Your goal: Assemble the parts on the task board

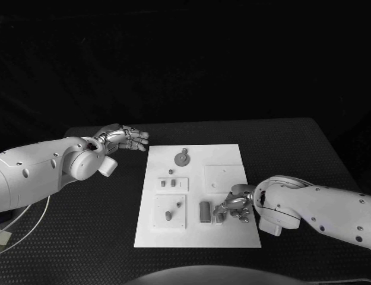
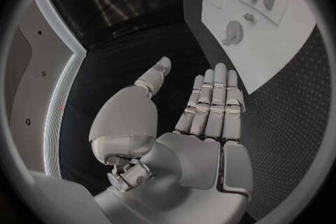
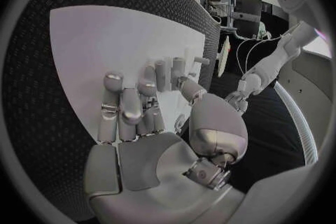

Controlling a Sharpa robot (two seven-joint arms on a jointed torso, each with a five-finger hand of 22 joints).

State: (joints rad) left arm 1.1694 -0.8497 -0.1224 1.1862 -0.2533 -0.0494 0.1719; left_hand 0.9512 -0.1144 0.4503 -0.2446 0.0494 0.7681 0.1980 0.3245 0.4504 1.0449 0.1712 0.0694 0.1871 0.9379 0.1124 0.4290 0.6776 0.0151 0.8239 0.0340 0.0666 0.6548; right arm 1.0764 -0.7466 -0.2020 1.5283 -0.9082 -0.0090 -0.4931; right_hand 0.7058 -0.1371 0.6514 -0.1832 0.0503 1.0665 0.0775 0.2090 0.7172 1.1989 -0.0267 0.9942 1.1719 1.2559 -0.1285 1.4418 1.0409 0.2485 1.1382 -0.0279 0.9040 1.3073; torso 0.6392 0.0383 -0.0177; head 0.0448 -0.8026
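Right robot hand (image 1: 235, 206) over task board (image 1: 197, 237), parts (image 1: 205, 211) beside

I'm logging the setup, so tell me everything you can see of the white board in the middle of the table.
The task board is a flat white rectangular plate lying on the black table, its long side running away from the robot. It carries raised square panels and small grey parts. The right hand rests over its near right part; the left hand hovers off its far left corner, apart from it.

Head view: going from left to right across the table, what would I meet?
Left hand → white task board → right hand, over the board's right side.
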